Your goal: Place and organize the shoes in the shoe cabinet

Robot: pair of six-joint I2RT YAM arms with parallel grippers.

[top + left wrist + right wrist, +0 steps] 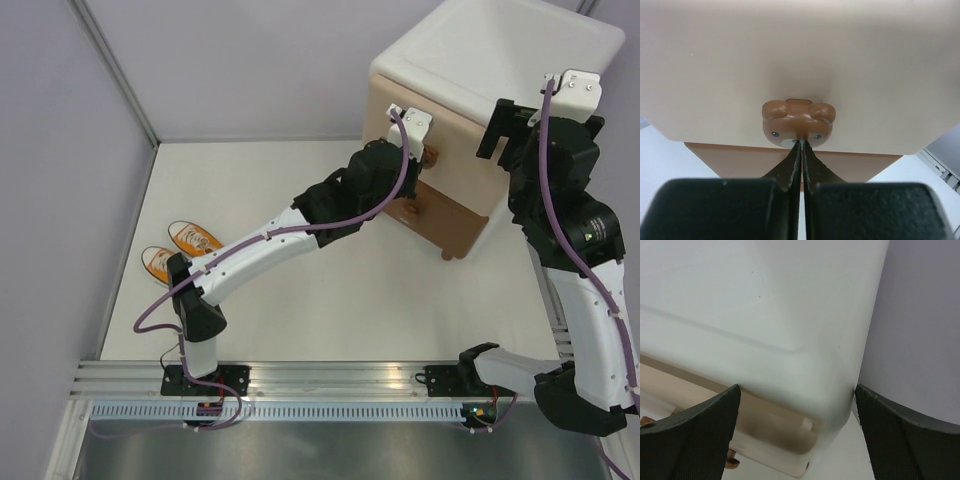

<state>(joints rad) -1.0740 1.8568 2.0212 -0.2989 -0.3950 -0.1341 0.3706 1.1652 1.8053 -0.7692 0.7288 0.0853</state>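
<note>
Top view. The shoe cabinet (pixel 480 60) sits at the far right corner of the bench (pixel 330 300), its drawer fronts turned toward the near left. Beige upper drawer (pixel 455 135) above, brown lower drawer (pixel 455 225) below. Two orange shoes (pixel 180 250) lie side by side close to the bench's left edge, toes pointing to the near right, well apart from the cabinet. My left arm stretches across the bench between them and the cabinet, its elbow just beside the nearer shoe. My left claw (pixel 418 168) is up against the beige front. My right claw (pixel 505 125) hangs at the cabinet's right side, close to the lilac wall (pixel 250 60).

Left wrist view. My left claw (pixel 801 145) is pinched narrow, fingers (pixel 790 170) almost flat together. The tips touch the lower edge of the bear-head knob (pixel 797 122) on the beige upper drawer (pixel 800 50). I cannot tell whether any of the knob is caught between them. A strip of the brown lower drawer (pixel 740 160) shows beneath.

Right wrist view. My right claw (pixel 797 390) stands wide, holding nothing. The cabinet's rounded white corner (pixel 790 315) fills the gap between the fingers (pixel 695 435), with the wall (pixel 920 315) right beside it.
</note>
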